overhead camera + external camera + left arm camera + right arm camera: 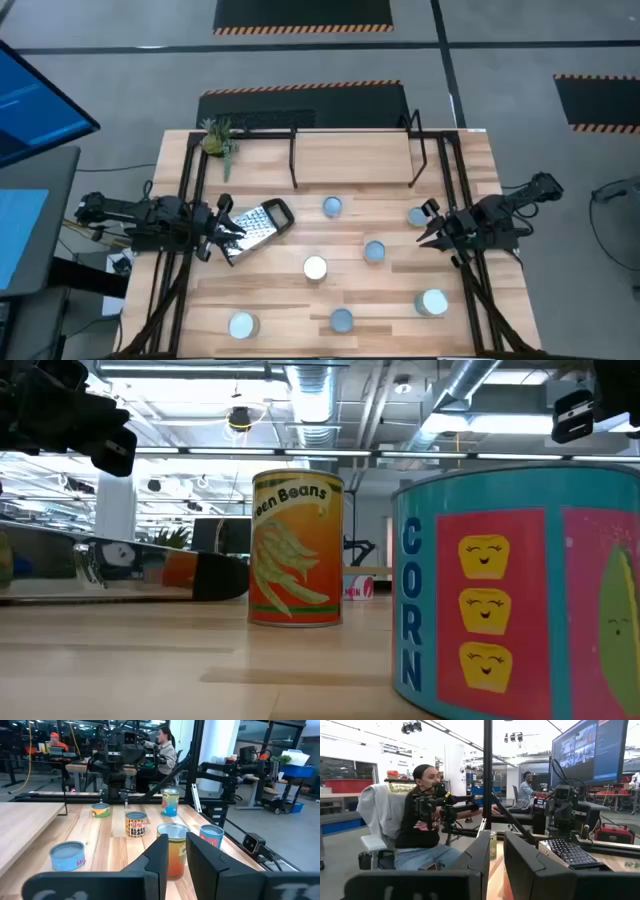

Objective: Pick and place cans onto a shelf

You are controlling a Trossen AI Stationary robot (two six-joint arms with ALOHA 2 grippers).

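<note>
Several cans stand upright on the wooden table: one [332, 207] near the shelf, one [418, 216] beside my right gripper, others [375, 251] [314, 267] mid-table and more along the near edge [341, 320]. The shelf [355, 155], a light board on black wire legs, stands at the far edge with nothing on it. My left gripper [232, 226] hovers at the left, above the grater, with its fingers [160, 857] a little apart and nothing between them. My right gripper [430, 230] hovers at the right, its fingers [482, 855] also slightly apart on nothing.
A flat metal grater [262, 225] with a black handle lies at mid-left under my left gripper. A small green plant [218, 138] sits at the far left corner. Black frame posts run along both table sides. People sit beyond the table [422, 820].
</note>
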